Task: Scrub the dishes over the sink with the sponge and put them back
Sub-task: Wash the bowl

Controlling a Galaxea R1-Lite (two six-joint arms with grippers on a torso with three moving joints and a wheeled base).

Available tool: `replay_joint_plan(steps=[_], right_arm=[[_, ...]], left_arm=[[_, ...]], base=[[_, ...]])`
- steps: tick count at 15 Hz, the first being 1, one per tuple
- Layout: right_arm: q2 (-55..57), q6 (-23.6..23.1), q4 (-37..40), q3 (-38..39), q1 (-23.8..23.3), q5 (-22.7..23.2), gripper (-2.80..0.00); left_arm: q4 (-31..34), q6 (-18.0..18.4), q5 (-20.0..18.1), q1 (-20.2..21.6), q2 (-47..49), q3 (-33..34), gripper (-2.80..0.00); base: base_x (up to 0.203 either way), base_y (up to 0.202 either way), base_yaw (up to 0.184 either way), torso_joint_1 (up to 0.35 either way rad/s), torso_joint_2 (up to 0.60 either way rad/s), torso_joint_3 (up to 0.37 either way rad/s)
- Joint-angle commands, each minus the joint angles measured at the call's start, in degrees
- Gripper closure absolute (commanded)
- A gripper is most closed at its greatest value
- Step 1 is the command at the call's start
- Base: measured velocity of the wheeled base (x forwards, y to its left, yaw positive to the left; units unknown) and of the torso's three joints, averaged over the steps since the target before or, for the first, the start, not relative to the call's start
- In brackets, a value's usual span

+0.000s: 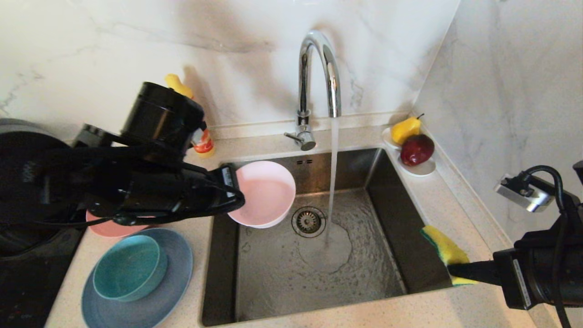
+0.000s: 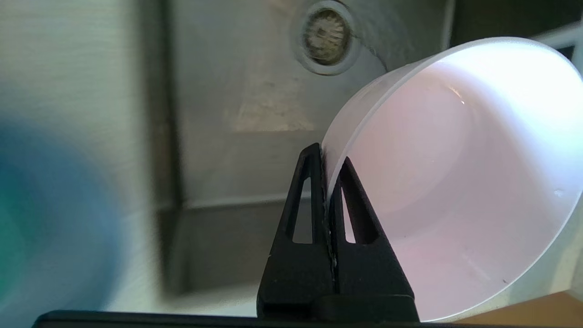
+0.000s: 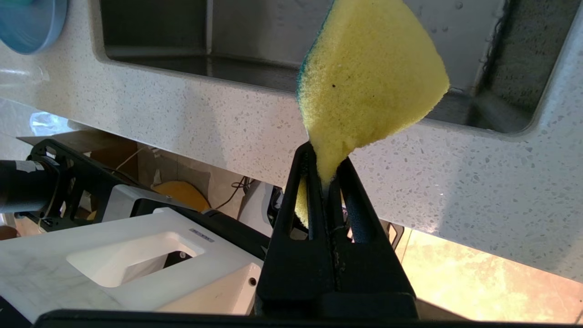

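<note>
Home kitchen, sink corner. Square brushed-steel sink point(image 1: 401, 218) set into a pale speckled stone counter point(image 1: 455, 214), chrome gooseneck tap point(image 1: 319, 77) running water into the basin, round drain strainer point(image 1: 309, 222) in the middle. White marble-look walls point(image 1: 91, 50) meet at the back right corner. Small white saucer point(image 1: 421, 168) holds a yellow pear point(image 1: 405, 130) and a dark red fruit point(image 1: 416, 149). Yellow-capped bottle point(image 1: 202, 141) stands by the back wall. Plastic tableware on the counter left of the sink: teal bowl point(image 1: 127, 269) on a light blue plate point(image 1: 177, 273). Black appliance point(image 1: 18, 141) at far left, type unclear.

Pale pink bowl point(image 1: 266, 193), yellow-green sponge point(image 1: 444, 246), teal bowl point(image 1: 127, 269), speckled countertop point(image 1: 455, 200)
</note>
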Motion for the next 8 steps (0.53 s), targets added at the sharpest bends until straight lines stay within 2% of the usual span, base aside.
replay_joint_plan(steps=[1, 4, 7, 8], right_arm=[[-0.47, 0.1, 0.06, 0.03, -0.02, 0.06, 0.0], [-0.7, 0.1, 0.13, -0.14, -0.02, 0.06, 0.0], [-1.97, 0.63, 0.15, 0.21, -0.02, 0.15, 0.0], [-1.97, 0.63, 0.15, 0.12, -0.02, 0.15, 0.0]], left_arm=[[-2.93, -0.3, 0.5, -2.67, 6.86, -0.3, 0.0], [-6.86, -0.39, 1.34, -4.08, 12.16, -3.31, 0.0], [-7.72, -0.69, 1.41, -5.19, 16.54, -7.17, 0.0], [-7.73, -1.79, 1.71, -5.53, 18.35, -9.36, 0.0]], base=[[0.0, 0.0, 0.0, 0.0, 0.0, 0.0], [0.0, 0.0, 0.0, 0.0, 0.0, 0.0], [0.0, 0.0, 0.0, 0.0, 0.0, 0.0], [0.0, 0.0, 0.0, 0.0, 0.0, 0.0]])
